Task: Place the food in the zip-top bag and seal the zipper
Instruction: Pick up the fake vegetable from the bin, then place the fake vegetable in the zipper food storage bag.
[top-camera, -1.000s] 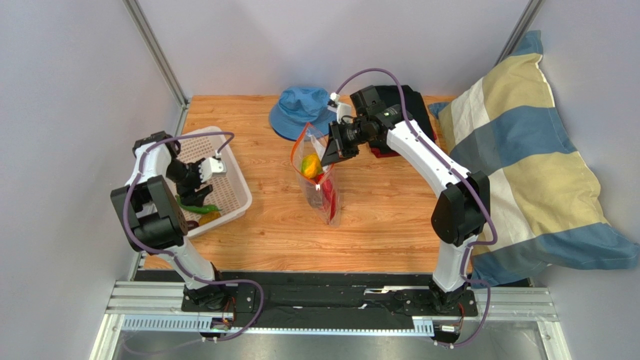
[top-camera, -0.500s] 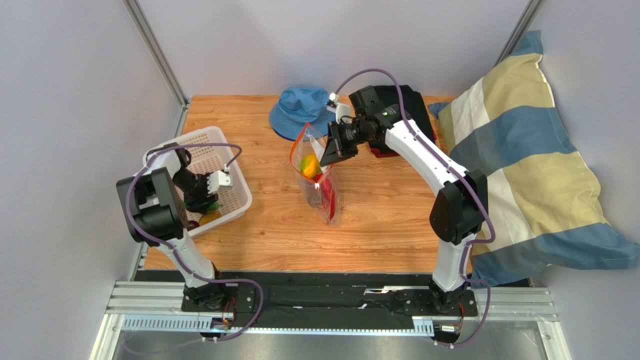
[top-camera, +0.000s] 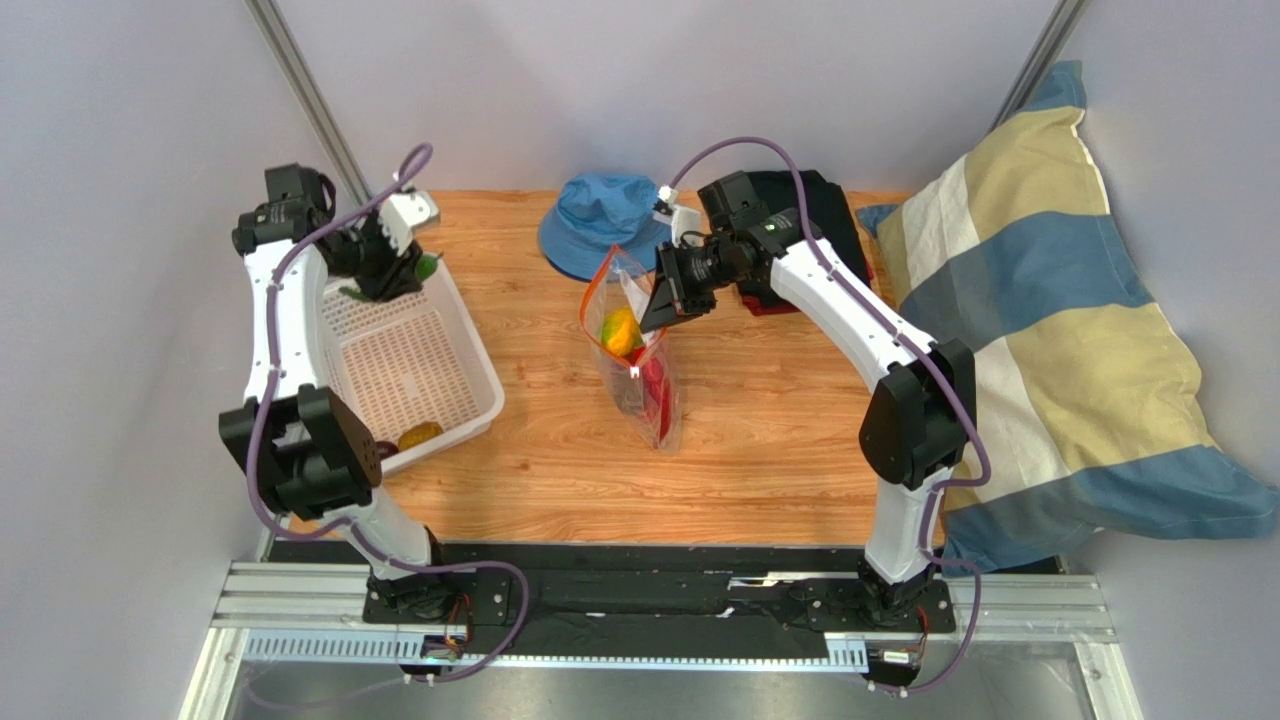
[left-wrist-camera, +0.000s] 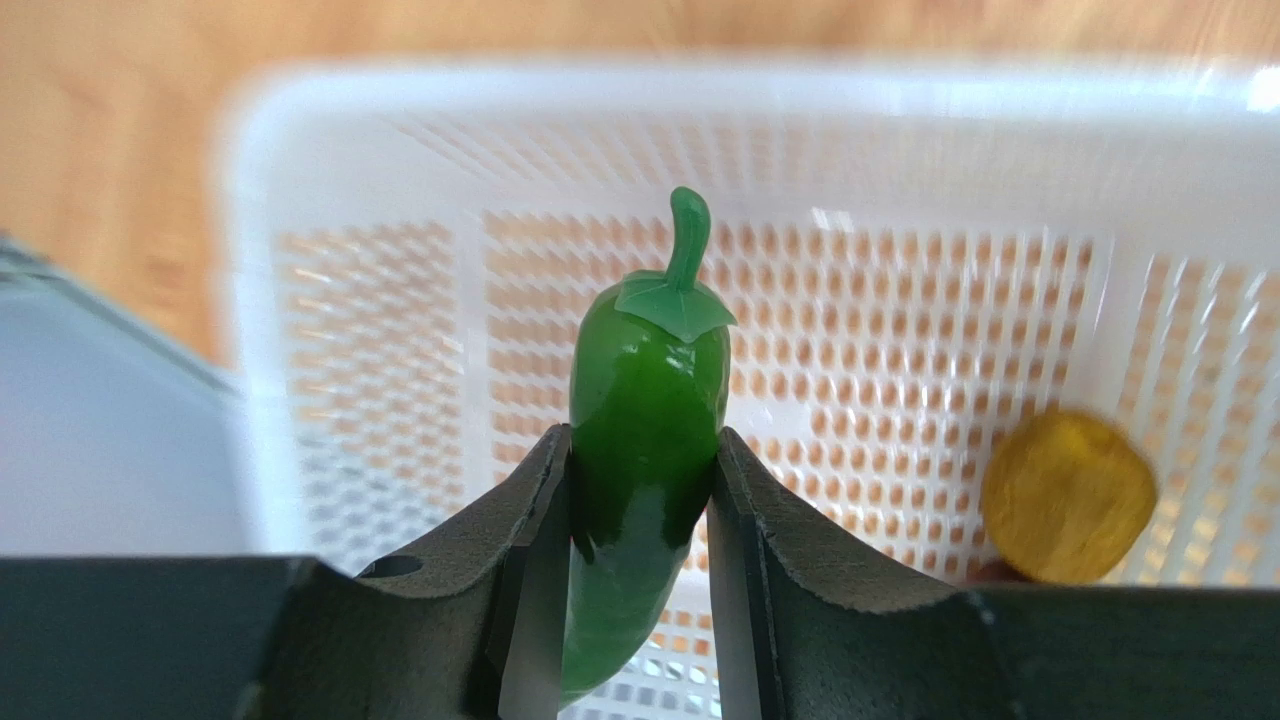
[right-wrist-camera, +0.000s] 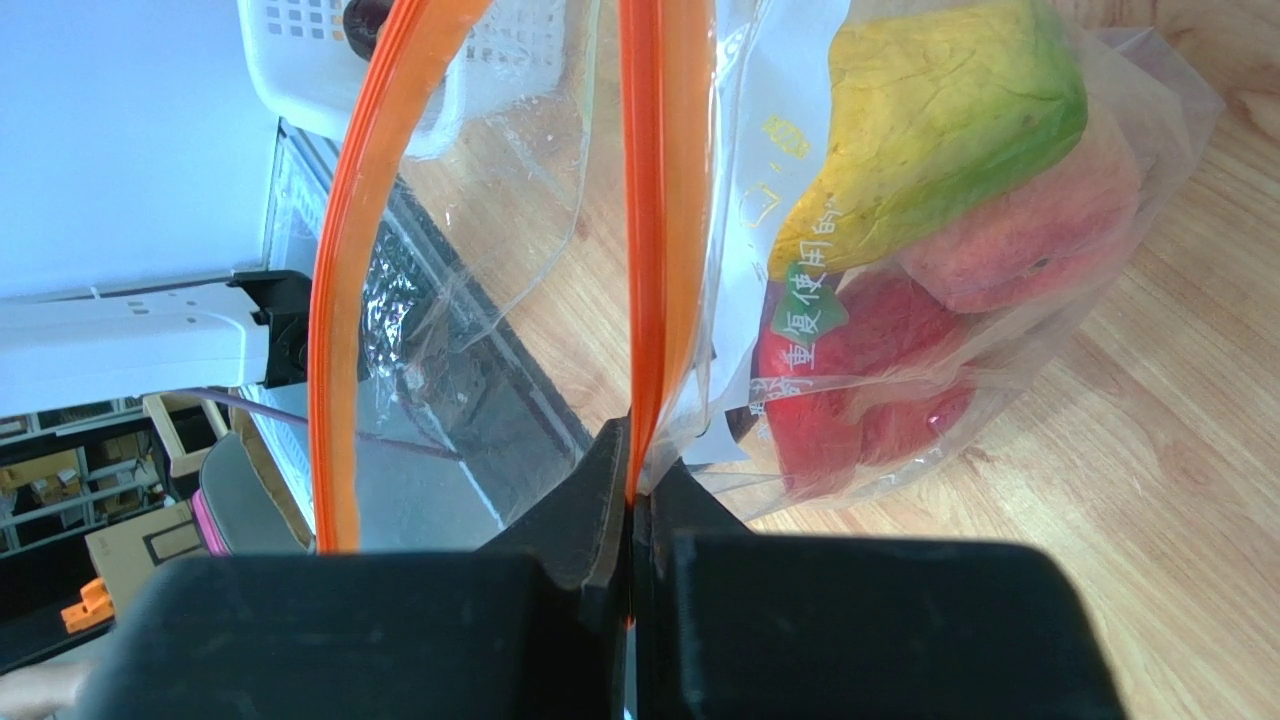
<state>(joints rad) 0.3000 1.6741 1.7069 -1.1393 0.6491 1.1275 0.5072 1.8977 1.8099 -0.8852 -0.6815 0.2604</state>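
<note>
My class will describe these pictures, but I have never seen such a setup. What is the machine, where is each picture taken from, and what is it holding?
It is two robot arms at a wooden table. The wide picture looks down from above; the other two come from a camera on each wrist. The left arm hovers over a white basket, its jaws shut on a green chili; a yellow piece lies in the basket. On the right arm, the jaws pinch the orange zipper of an open clear bag holding food. A blue hat and a pillow lie nearby.

green chili (left-wrist-camera: 646, 420), orange zipper (right-wrist-camera: 646, 225), white basket (left-wrist-camera: 751, 98)
</note>
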